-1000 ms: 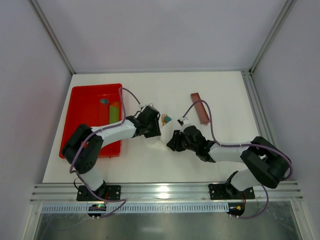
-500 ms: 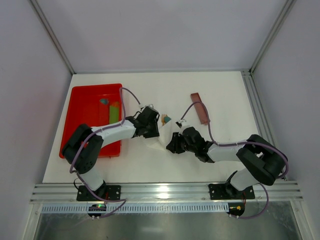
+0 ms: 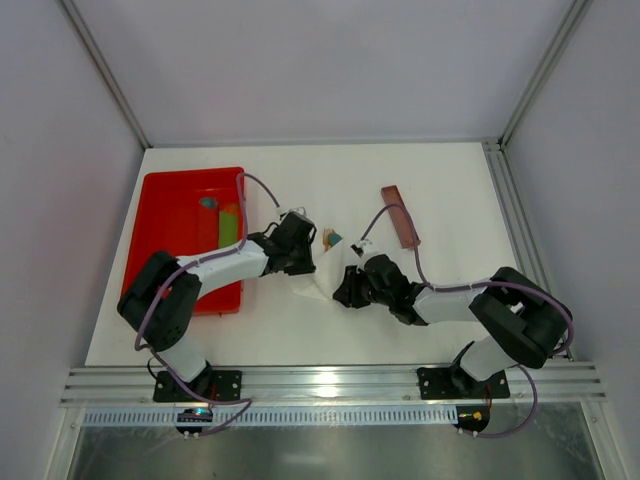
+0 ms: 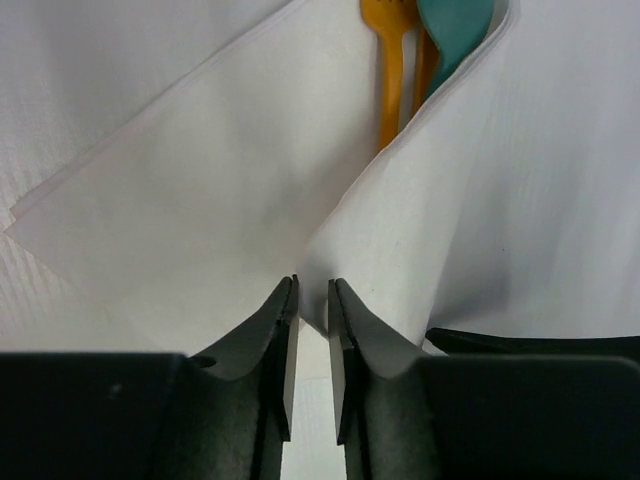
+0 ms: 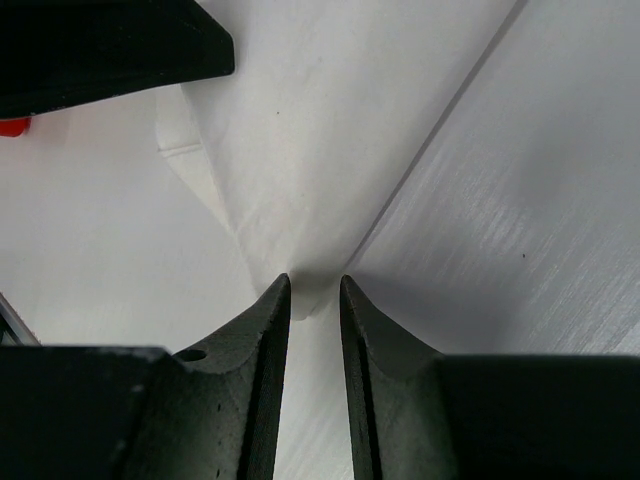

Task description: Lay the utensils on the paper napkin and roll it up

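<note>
white napkin point(image 4: 250, 170), orange and teal utensils point(image 4: 390, 80), red tray point(image 3: 170, 225)

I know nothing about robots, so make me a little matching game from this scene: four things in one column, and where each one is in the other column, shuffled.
Things:
1. paper napkin
2. utensils
3. red tray
4. brown bar

Places:
A. lying alone on the right side
B. between the left gripper and the right gripper
C. tucked inside a fold, ends poking out
D. on the far left side

Pairs: 1-B, 2-C, 3-D, 4-A
</note>
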